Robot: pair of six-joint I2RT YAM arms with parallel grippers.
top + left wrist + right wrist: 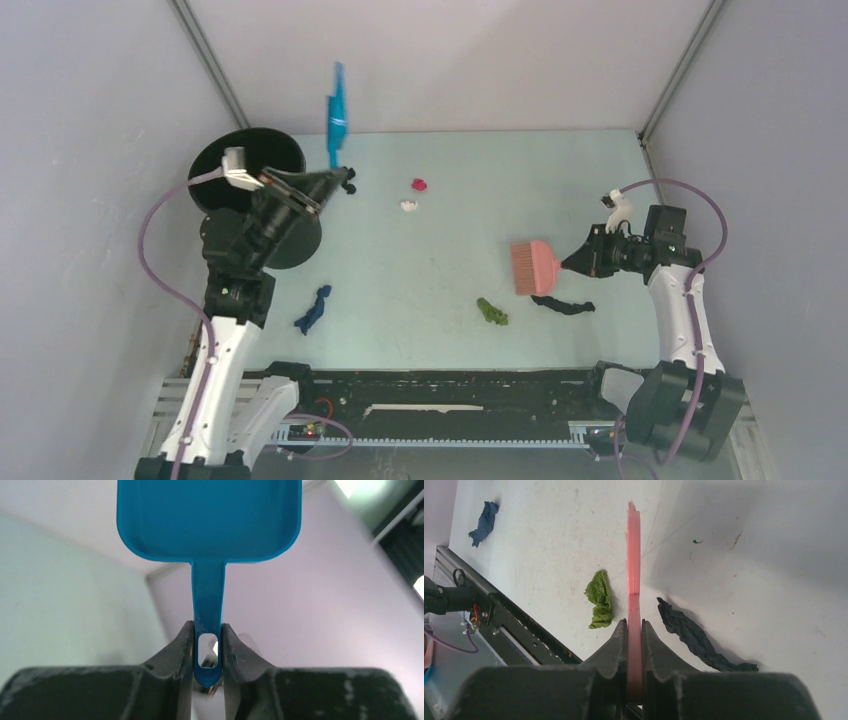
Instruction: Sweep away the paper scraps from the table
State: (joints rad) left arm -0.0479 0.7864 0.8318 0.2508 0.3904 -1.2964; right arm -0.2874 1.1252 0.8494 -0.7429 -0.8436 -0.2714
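Paper scraps (491, 312) dot the mint table (430, 260) between grey walls (450, 60).

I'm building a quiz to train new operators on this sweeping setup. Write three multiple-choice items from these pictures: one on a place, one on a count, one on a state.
1. Where on the table lies the dark blue scrap? A left side, near half; B far right corner; C dead centre.
2. How many paper scraps show from above? A three; B six; C eight.
3. The blue dustpan is: A flat on the table; B upside down on the table; C raised, its handle clamped in the left gripper.
Key: 1 A, it lies left of the middle, toward the near edge. 2 B, dark blue, green, two black, white and red ones. 3 C, the jaws pinch the handle, only wall behind the pan.
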